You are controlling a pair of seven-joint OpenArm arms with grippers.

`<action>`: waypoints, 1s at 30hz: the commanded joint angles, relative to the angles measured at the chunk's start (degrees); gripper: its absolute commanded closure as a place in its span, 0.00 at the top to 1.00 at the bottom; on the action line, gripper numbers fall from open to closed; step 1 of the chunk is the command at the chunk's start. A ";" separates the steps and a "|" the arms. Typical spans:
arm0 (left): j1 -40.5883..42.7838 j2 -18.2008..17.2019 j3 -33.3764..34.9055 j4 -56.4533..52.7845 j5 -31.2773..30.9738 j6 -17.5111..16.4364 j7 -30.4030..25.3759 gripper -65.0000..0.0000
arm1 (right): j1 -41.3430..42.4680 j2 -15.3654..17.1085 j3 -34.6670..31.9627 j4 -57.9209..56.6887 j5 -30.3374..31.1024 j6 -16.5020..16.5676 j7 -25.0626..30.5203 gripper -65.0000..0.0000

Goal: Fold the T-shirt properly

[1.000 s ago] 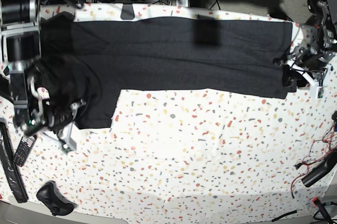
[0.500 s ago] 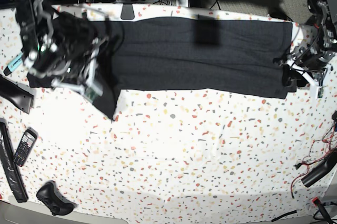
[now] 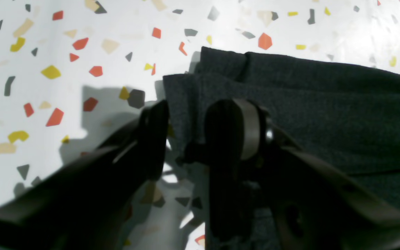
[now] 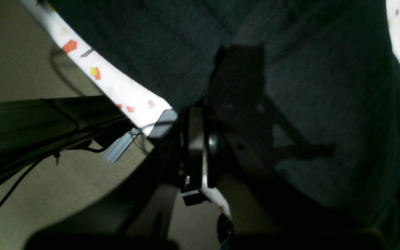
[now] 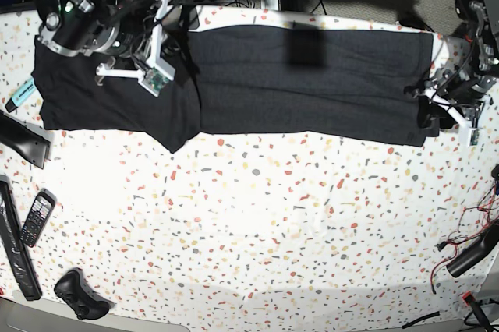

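T-shirt (image 5: 304,83) lay stretched flat along the table's (image 5: 265,223) far edge, plain black side up. We saw the left gripper (image 3: 186,139) partly open around the shirt's corner, while the right gripper (image 4: 196,149), clamped tight, hung over its other end.

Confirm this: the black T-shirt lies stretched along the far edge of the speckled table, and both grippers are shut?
Not quite. Only the right gripper is shut. The left wrist view shows the left gripper open at the edge of the T-shirt. The shirt does lie stretched along the table's far edge.
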State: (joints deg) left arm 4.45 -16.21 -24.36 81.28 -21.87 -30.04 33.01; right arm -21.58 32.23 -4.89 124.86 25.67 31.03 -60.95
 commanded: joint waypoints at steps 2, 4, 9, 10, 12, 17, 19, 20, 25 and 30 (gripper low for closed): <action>-0.63 -0.94 -0.35 1.09 -0.70 -0.02 -1.27 0.43 | -0.42 0.63 0.37 1.20 1.62 0.13 1.14 0.00; -0.63 -0.94 -0.35 1.09 -0.70 -0.02 -1.27 0.43 | -0.37 0.61 0.37 1.20 2.51 0.13 1.11 0.00; -0.63 -0.94 -0.35 1.11 -0.70 -0.02 -1.27 0.43 | -0.35 0.63 0.37 1.20 3.50 0.33 1.11 0.00; -0.63 -0.96 -0.35 1.09 -0.70 -0.02 -1.27 0.43 | -0.35 0.63 0.37 1.20 3.50 0.33 1.14 0.00; -0.63 -0.96 -0.35 1.09 -0.70 -0.02 -1.25 0.43 | -0.35 0.63 0.37 1.20 3.54 0.33 1.11 0.00; -0.63 -0.98 -0.35 1.11 -0.70 -0.02 0.35 0.43 | -0.33 0.63 0.39 1.20 3.52 0.31 1.62 0.23; -0.63 -1.01 -0.35 1.09 -0.72 -0.02 2.73 0.43 | -0.33 0.63 0.39 1.20 3.52 0.31 2.03 0.23; -0.63 -0.98 -0.35 1.09 -0.72 0.00 3.74 0.43 | -0.31 0.63 0.39 1.20 3.52 0.31 2.14 0.23; -0.61 -1.27 -0.48 1.09 -2.36 -0.02 8.11 0.43 | -0.02 0.63 0.39 1.20 3.48 0.28 2.86 0.23; -0.28 -3.45 -1.20 0.48 -11.63 -0.04 12.00 0.43 | -0.02 0.63 0.39 1.20 3.26 0.31 2.91 0.23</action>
State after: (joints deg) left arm 4.73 -18.65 -25.10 81.03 -32.91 -30.04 45.45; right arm -21.91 32.23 -4.89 124.95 28.49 31.09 -59.18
